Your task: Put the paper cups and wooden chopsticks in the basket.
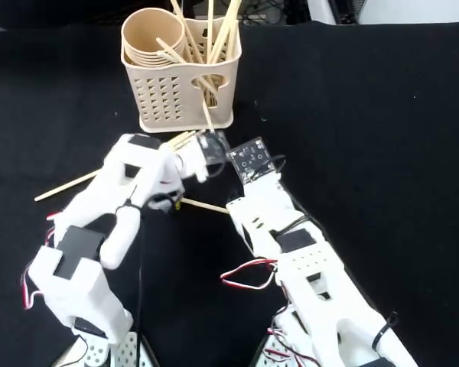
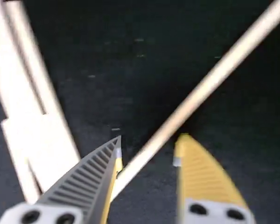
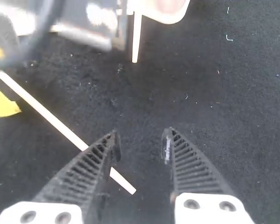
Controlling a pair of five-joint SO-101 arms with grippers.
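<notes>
The basket [image 1: 185, 92] stands at the far side of the black table [image 1: 382, 115]. A stack of paper cups [image 1: 151, 40] sits inside it, in its left part. Several standing chopsticks [image 1: 218, 34] are beside the cups, with their ends well above the rim. One leaning chopstick [image 1: 207, 115] rests against the front wall of the basket.

The left gripper [image 2: 149, 140] is low over the table with its fingers spread. A loose chopstick [image 2: 210, 81] runs on a slant through the gap between them. It is close against the grey finger [image 2: 95, 175] and apart from the yellow finger [image 2: 198, 175], so nothing pinches it. The pale flat pieces at the side of this view are too blurred to name.

The right gripper [image 3: 141, 135] is also spread and low over the table. The loose chopstick [image 3: 51, 121] passes under one of its fingers, and the end of the stick lies in the gap. From above, this chopstick [image 1: 205, 206] lies between the two arms.

A long chopstick [image 1: 69, 186] lies on the table and runs under the left arm
</notes>
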